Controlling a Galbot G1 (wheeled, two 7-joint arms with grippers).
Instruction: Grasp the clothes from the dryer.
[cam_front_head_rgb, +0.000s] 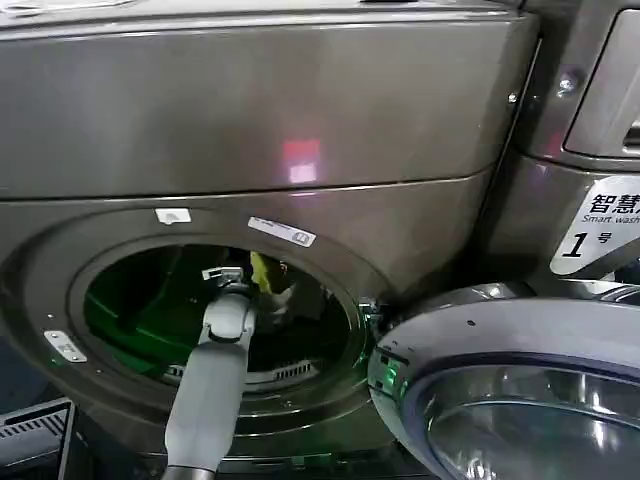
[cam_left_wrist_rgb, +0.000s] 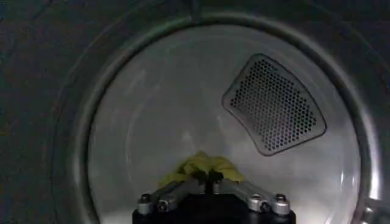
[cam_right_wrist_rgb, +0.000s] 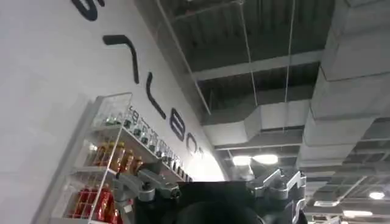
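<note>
The dryer (cam_front_head_rgb: 250, 120) fills the front of the room, big grey-brown box w/ its round opening (cam_front_head_rgb: 215, 310) low and left of centre. Its door (cam_front_head_rgb: 520, 390) hangs swung out to the right. A neighbouring machine (cam_front_head_rgb: 600, 100) sits at the far right. One dryer, one door open, one neighbour.

Left arm (cam_front_head_rgb: 210, 390) goes straight up from the floor side and in thru the opening; the left gripper (cam_left_wrist_rgb: 208, 182) is inside the drum. From the left wrist view its two fingers (cam_left_wrist_rgb: 173, 193) converge to a point and the tips close on the clothes (cam_left_wrist_rgb: 204, 165), so I judge it clamped on the near edge of the bundle, w/ most of the yellow-green fabric bulging just beyond the tips.

Key relation: the bundle lies dead ahead of the left gripper along the arm's own line, low in the drum in front of the pale back wall (cam_left_wrist_rgb: 170, 103), w/ the perforated vent (cam_left_wrist_rgb: 273, 105) well apart, higher up. Bundle looks wider than deep, lying across the finger line. Left arm is clearly the nearer one; pull-out would prob. be straight back along the arm.

Right gripper (cam_right_wrist_rgb: 213, 189) is parked away from the machine, pointed up at ceiling and a drinks shelf (cam_right_wrist_rgb: 113, 164); fingers spread apart, nothing in them.

Count: one bundle, two grippers, one vent.
</note>
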